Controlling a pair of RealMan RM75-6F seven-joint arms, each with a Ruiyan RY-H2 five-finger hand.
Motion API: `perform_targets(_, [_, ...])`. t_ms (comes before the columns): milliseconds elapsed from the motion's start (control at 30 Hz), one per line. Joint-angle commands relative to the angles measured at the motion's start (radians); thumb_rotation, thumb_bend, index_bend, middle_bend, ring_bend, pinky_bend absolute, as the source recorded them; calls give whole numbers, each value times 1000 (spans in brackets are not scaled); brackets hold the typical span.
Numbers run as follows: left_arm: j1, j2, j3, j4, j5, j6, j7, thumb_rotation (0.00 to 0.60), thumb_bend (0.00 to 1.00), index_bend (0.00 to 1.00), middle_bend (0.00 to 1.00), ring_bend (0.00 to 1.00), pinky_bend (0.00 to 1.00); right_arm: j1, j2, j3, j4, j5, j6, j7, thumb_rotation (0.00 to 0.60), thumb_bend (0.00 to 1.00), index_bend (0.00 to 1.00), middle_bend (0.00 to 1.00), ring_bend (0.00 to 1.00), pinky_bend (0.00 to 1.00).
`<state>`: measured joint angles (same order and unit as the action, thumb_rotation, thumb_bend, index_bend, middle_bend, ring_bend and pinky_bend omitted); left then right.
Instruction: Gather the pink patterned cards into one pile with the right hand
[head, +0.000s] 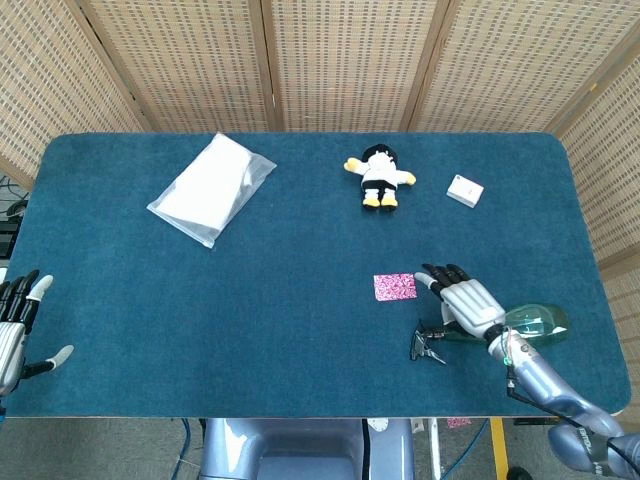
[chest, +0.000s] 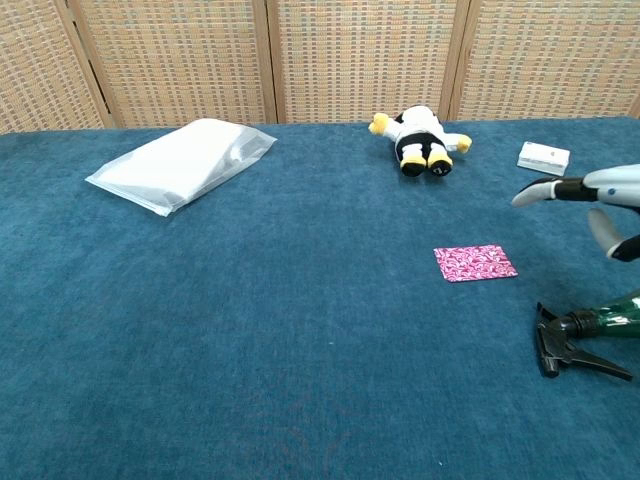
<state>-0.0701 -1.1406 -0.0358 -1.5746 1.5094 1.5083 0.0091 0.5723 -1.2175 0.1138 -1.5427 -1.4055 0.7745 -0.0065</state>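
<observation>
A pink patterned card (head: 395, 286) (chest: 475, 262) lies flat on the blue table, right of centre. My right hand (head: 463, 299) (chest: 590, 200) hovers just right of the card with fingers spread and nothing in it, above the spray bottle's neck. My left hand (head: 18, 325) hovers at the table's front left edge, fingers apart and empty; the chest view does not show it.
A green spray bottle (head: 500, 325) (chest: 585, 335) lies on its side by the right hand. At the back lie a penguin plush (head: 378, 177) (chest: 420, 139), a small white box (head: 464, 190) (chest: 543, 157) and a clear plastic bag (head: 212, 187) (chest: 183, 163).
</observation>
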Motion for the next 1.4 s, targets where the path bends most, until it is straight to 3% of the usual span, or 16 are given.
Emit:
perform_targets(33, [0,0,0,0,0,-1,-1,600,0,0,0,0,0,29,-40,0,-5,51,-35,-79,600,1000,15,0,0,0])
perform_targets(400, [-1,1,0,-1,-1,-2,-2,600,0,0,0,0,0,84,-154,-39,28,180,-65,-342,600,1000,19,3,0,0])
perform_targets(700, [-1,2,1,-1,-2,-4,-4,600,0,0,0,0,0,118,-230,-55,60,287,-58,-482,600,1000,19,3,0,0])
perform_targets(967, [-2,4,1,-2,-2,-7,-6,600,0,0,0,0,0,133,-259,-57,98,385,-47,-518,600,1000,19,3,0,0])
perform_targets(1400, [-2,4,1,-5,-5,-7,-1,600,0,0,0,0,0,158,-228,-52,135,532,-60,-519,600,1000,19,3,0,0])
